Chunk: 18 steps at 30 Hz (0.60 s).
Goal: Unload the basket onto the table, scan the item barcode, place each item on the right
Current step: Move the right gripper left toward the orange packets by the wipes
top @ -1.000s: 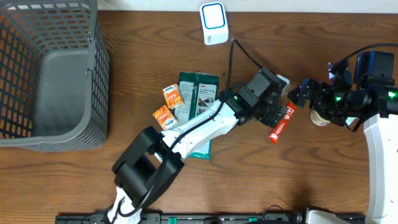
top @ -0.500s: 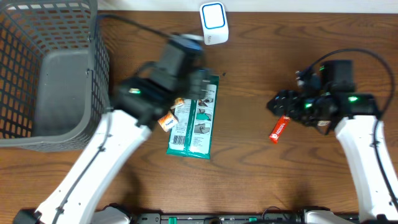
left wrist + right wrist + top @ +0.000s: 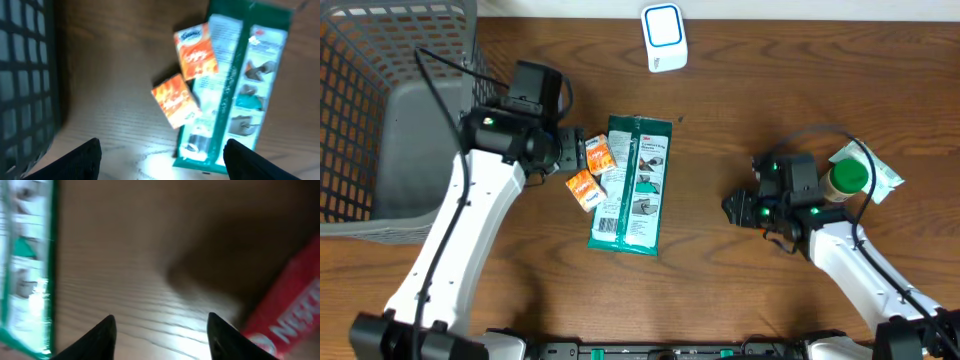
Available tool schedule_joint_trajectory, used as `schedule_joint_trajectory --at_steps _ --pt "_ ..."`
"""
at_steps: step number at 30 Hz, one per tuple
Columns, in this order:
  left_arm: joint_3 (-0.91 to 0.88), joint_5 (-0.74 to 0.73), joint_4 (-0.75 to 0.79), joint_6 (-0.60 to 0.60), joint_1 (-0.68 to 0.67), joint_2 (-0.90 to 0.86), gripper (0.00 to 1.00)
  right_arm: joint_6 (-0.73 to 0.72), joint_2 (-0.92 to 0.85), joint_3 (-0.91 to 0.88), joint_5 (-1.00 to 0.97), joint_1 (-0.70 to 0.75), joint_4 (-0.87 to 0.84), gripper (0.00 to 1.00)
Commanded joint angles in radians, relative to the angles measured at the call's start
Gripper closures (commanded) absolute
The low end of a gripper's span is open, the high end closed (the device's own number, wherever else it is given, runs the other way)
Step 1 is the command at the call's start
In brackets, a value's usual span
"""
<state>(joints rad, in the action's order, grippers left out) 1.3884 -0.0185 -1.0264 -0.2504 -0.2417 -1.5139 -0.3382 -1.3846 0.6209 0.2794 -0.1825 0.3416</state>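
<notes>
While both arms hang over the worktop, I read it as dark brown board with a fine straight grain, smooth enough to throw back a soft glare under each wrist camera. A black rail runs along the near edge.

Nearest to me on the right, the right tool hovers close over the wood with its fingers apart and only bare grain between them. The red sachet lies flat just outside one finger, glossy, with white lettering too blurred to read in full. From above I cannot see it.

At the middle lies a long green packet, flat film printed with white panels and small pictures. An orange carton and a second carton, both small and square-edged, lie against its left side. The left tool hangs just left of them, fingers wide apart and holding nothing.

Farther right, a bottle with a round green cap stands beside a white-and-green pack.

At far left stands a grey basket of open plastic lattice. The scanner, a white rounded block with a blue ring, sits at the far edge, well apart from the sachet. Beyond it runs a pale strip that I cannot identify.
</notes>
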Motion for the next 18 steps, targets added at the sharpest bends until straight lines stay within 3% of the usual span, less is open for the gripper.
schedule_joint_trajectory --at_steps 1,5,11,18 --pt "-0.045 0.073 0.021 0.019 0.031 -0.003 0.21 -0.005 -0.001 -0.037 -0.129 -0.011 -0.005 0.51" --pt "-0.063 0.161 0.021 0.019 0.079 -0.003 0.21 -0.005 -0.001 -0.058 -0.299 -0.011 0.051 0.53" --pt "-0.064 0.166 0.034 0.019 0.18 -0.003 0.21 -0.005 -0.001 -0.059 -0.47 -0.005 0.074 0.61" --pt "-0.063 0.165 0.034 0.019 0.272 -0.003 0.21 -0.005 -0.001 -0.056 -0.497 -0.005 0.058 0.55"
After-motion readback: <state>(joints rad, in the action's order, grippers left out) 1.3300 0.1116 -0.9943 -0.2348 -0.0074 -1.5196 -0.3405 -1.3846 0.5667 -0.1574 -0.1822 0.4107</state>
